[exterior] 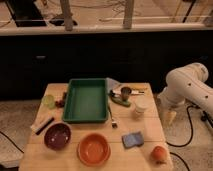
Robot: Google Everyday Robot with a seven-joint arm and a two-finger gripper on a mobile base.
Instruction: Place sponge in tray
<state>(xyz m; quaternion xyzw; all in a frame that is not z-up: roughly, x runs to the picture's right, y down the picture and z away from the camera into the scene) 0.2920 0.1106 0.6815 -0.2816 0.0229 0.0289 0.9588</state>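
The blue-grey sponge (pixel 132 139) lies flat on the wooden table near its front right, between the orange bowl (pixel 94 149) and the orange fruit (pixel 159 154). The large green tray (pixel 67 104) stands in the middle of the table, behind the bowls, and looks empty inside. My gripper (pixel 170 118) hangs down from the white arm (pixel 187 87) just off the table's right edge, to the right of and behind the sponge, apart from it.
A purple bowl (pixel 57 136) sits front left. A black brush (pixel 44 125) and a yellow-green cup (pixel 48 101) are at the left. A fork (pixel 112 119), a white cup (pixel 140 107), a dark cup (pixel 126 92) and small items stand right of the tray.
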